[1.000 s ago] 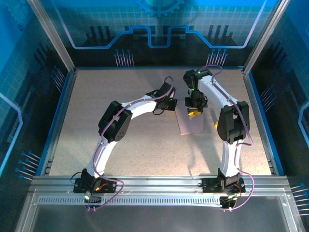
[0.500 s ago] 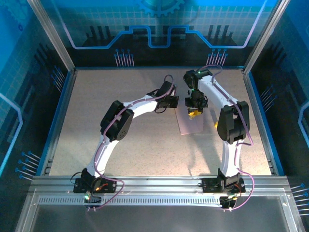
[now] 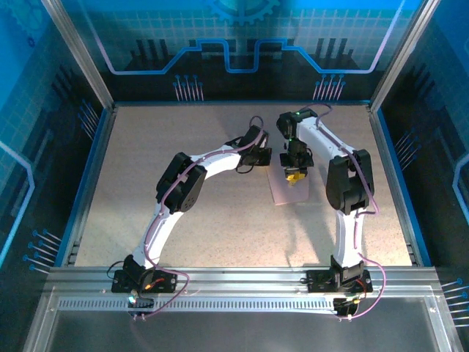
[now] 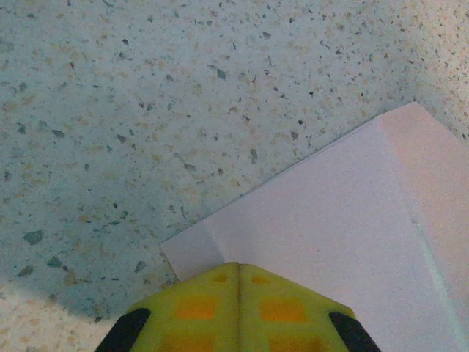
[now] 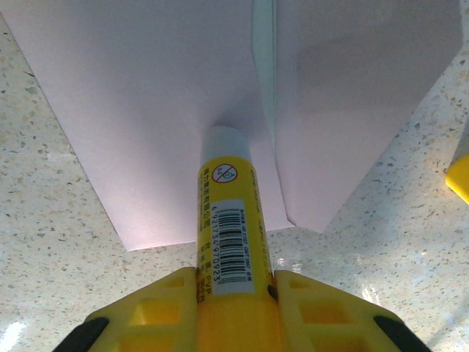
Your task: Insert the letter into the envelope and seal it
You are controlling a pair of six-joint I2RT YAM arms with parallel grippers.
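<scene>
Right claw (image 3: pixel 294 174) clamped on a yellow glue stick (image 5: pixel 227 213).
Its white tip touches the pink envelope (image 5: pixel 146 110) on the desk (image 4: pixel 146 110); left claw (image 4: pixel 238 293), pinched together, sits over one corner.

**Tally by kind**

One pale pink envelope (image 3: pixel 288 192). One yellow glue stick (image 5: pixel 226 220). Two robot arms, the left arm (image 3: pixel 176 187) and the right arm (image 3: pixel 344 183). Two grippers, the left gripper (image 4: pixel 238 275) and the right gripper (image 5: pixel 233 286). One speckled table (image 3: pixel 183 147).
</scene>
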